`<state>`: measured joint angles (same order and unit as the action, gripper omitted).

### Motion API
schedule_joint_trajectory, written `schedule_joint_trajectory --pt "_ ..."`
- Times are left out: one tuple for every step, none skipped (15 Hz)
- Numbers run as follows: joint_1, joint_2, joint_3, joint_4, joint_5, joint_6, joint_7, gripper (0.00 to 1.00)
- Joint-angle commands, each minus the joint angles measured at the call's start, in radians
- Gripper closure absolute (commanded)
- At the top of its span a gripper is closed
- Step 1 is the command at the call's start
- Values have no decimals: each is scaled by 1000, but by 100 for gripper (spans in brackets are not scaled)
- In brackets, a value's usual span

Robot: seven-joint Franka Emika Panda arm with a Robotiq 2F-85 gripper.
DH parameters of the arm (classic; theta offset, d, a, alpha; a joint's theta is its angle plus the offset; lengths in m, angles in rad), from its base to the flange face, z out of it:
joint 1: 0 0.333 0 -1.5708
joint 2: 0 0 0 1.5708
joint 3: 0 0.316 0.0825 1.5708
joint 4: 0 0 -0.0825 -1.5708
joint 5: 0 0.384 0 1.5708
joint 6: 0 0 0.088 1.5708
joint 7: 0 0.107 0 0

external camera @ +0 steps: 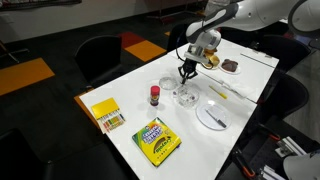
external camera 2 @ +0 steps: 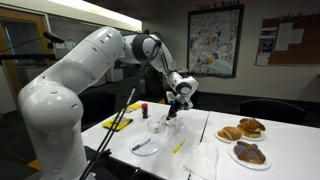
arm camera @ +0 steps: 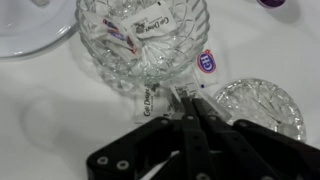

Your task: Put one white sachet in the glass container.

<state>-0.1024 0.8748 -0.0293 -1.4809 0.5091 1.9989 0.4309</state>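
Observation:
A cut-glass bowl (arm camera: 140,40) holds several white sachets. A smaller empty glass container (arm camera: 258,105) stands beside it. My gripper (arm camera: 184,97) hangs low between the two, its fingers pressed together. A white printed sachet (arm camera: 150,102) sticks out from the fingertips over the table. Another white sachet (arm camera: 207,62) with a red and blue mark lies by the bowl's rim. In both exterior views the gripper (external camera: 185,72) (external camera 2: 172,108) points down over the glassware (external camera: 186,97) (external camera 2: 160,125) near the middle of the white table.
A white plate (external camera: 212,117) with a utensil lies near the bowl. A red-capped bottle (external camera: 154,95), a crayon box (external camera: 157,140) and a yellow box (external camera: 106,115) stand toward one table end. Plates of pastries (external camera 2: 240,130) are at the other.

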Motion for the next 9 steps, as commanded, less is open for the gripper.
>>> schedule_joint_trajectory --pt "23 -88 7 -73 -20 21 -17 99" --pt "31 -102 7 -78 -23 26 -18 99" --pt "38 -113 10 -82 -25 25 -21 99" --pt "45 -125 13 -86 -29 22 -24 99" --pt "51 -135 16 -94 -30 24 -28 99" --pt "56 -145 20 -98 -33 20 -33 99" --pt "62 -154 24 -105 -34 22 -39 99" --pt "66 -166 28 -115 -33 22 -48 99" --pt "70 -177 33 -126 -31 21 -57 99"
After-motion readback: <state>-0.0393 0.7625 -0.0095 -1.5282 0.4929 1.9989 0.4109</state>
